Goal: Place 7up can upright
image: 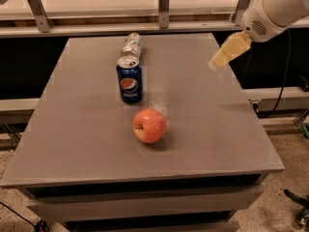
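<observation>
Grey, flat-topped table [217, 129] in the foreground, with a red-and-yellow apple [149, 125] sitting nearest the front, stem hollow turned to the left. Just behind the apple and slightly left stands a dark blue Pepsi can with a red-white-blue logo [129, 81], upright, silver top showing. Directly behind that lies the silver-white 7up can with green markings [131, 45], down on its side near the table's far edge. Its long axis runs front to back, and the far end angles a little to the right. Its near end is hidden by the blue can's top, so contact between the two cannot be judged. Well apart from it, off to the right and raised over the table's right edge, hangs the robot's cream-coloured gripper [218, 62] on a white arm, tilted down-left towards the tabletop and carrying nothing. Whether it is spread or closed cannot be told from here.
</observation>
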